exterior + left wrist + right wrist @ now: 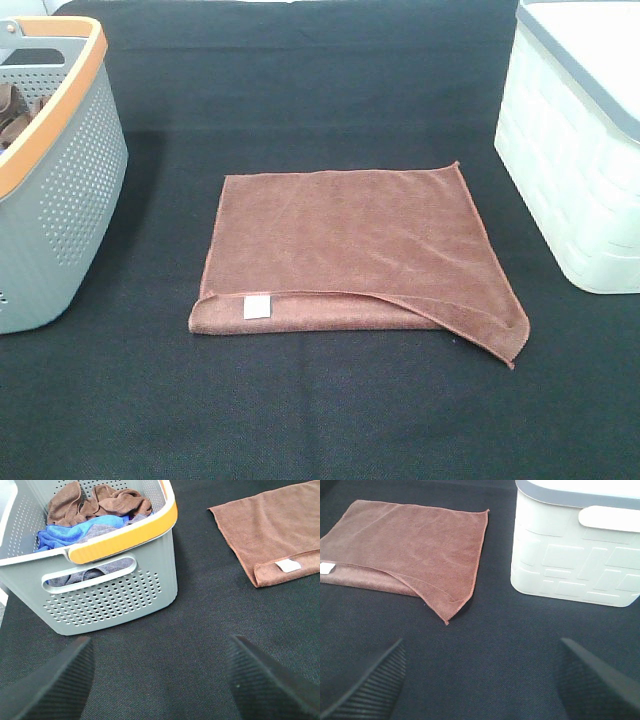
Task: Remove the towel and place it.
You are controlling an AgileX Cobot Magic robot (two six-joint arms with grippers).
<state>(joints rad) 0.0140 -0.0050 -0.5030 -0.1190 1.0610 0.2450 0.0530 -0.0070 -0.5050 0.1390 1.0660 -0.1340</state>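
Note:
The reddish-brown towel (pixel 355 245) lies folded on the black table in the middle of the exterior view, its white tag (pixel 257 307) at the near edge and one corner sticking out at the near right. It also shows in the left wrist view (pixel 275 535) and the right wrist view (pixel 410 545). Neither gripper shows in the exterior view. My left gripper (pixel 160 680) is open and empty above the table in front of the grey basket (pixel 107 597). My right gripper (pixel 480 680) is open and empty, short of the towel's loose corner.
The grey perforated basket with an orange rim (pixel 55 170) stands at the left and holds brown and blue cloths (pixel 92 512). A white bin with a grey rim (pixel 580 150) stands at the right, also in the right wrist view (pixel 575 550).

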